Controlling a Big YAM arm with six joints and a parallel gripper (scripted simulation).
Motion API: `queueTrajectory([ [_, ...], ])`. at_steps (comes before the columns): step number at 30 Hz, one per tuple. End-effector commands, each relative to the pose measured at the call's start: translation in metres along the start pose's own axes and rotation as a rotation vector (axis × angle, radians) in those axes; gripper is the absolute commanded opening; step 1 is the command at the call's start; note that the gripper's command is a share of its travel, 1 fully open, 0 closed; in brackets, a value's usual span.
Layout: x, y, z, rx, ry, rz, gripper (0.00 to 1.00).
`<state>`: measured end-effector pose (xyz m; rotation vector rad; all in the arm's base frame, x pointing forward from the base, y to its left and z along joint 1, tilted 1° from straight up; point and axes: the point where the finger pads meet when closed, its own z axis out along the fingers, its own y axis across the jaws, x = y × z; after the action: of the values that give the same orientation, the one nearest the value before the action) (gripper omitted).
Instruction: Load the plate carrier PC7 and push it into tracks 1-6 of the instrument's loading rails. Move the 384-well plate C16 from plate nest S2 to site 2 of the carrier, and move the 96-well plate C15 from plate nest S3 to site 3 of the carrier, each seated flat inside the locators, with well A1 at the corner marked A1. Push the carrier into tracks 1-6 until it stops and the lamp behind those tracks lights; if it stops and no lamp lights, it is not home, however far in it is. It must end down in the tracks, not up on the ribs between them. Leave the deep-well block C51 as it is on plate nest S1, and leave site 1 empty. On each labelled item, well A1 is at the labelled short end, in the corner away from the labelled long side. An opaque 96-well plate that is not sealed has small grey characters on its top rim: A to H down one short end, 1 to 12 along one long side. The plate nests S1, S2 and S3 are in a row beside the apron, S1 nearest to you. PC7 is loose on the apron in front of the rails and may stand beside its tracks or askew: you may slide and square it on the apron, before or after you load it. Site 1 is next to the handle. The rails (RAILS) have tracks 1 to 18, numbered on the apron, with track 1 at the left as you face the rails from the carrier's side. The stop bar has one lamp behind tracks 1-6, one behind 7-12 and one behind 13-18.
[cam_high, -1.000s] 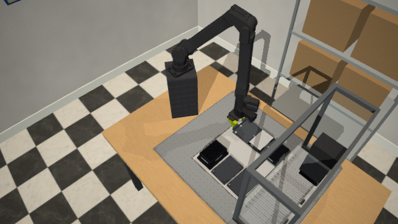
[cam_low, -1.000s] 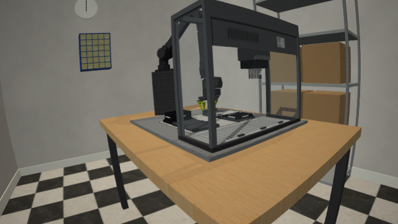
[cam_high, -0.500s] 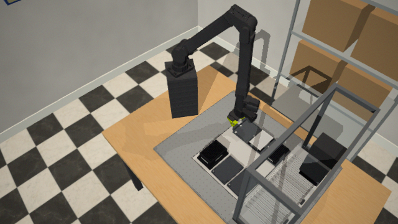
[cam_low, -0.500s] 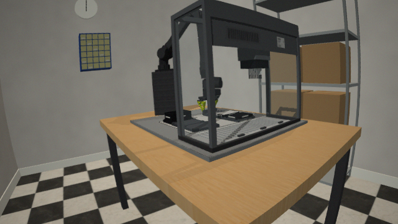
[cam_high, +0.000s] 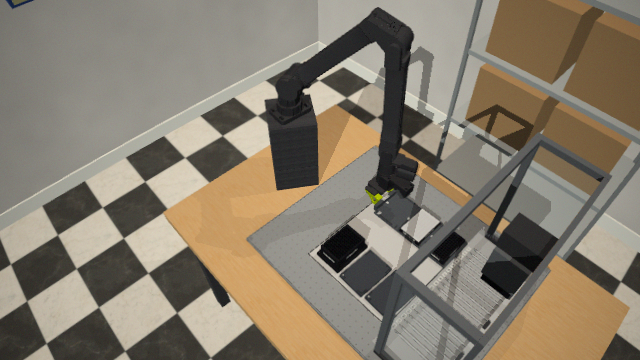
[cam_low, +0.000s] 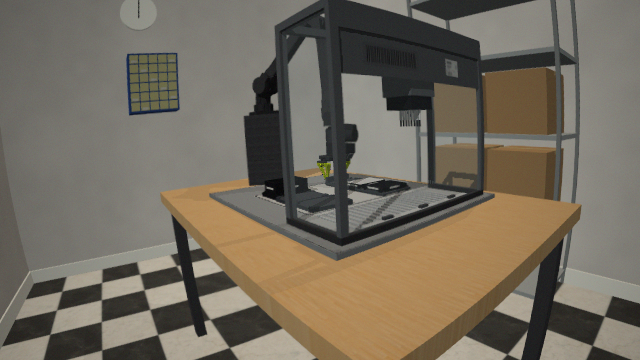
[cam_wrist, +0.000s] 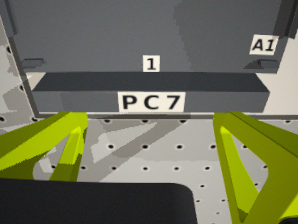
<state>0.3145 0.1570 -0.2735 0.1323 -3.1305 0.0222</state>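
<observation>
The carrier PC7 (cam_high: 419, 225) lies on the apron in front of the rails (cam_high: 450, 295). Its site 1 (cam_high: 396, 210) is bare, a white plate (cam_high: 421, 225) sits on site 2, and a black plate (cam_high: 447, 247) sits on site 3. My gripper (cam_high: 374, 196) is open and empty, low over the apron just behind the carrier's handle end. In the wrist view my fingers straddle the PC7 label (cam_wrist: 150, 103), just short of the handle bar (cam_wrist: 149, 83). The deep-well block (cam_high: 342, 246) stands on nest S1.
Nests S2 (cam_high: 365, 272) and S3 (cam_high: 385, 295) are bare. The instrument's frame (cam_high: 500, 220) stands over the rails, with a black head (cam_high: 520, 250) inside it. The arm's base column (cam_high: 293, 145) stands at the table's back left. No stop-bar lamp shows lit.
</observation>
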Motion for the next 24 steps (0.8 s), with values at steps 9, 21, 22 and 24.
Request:
queueTrajectory([
  [9, -0.0247, -0.0011, 0.0024, -0.004, -0.032, 0.006, 0.80],
  [21, -0.0301, -0.0006, 0.0022, -0.006, -0.037, 0.016, 0.80],
  [22, -0.0297, -0.0008, 0.0022, -0.005, -0.033, 0.016, 0.80],
  [24, -0.0315, -0.0004, 0.0021, -0.007, -0.037, 0.017, 0.80],
])
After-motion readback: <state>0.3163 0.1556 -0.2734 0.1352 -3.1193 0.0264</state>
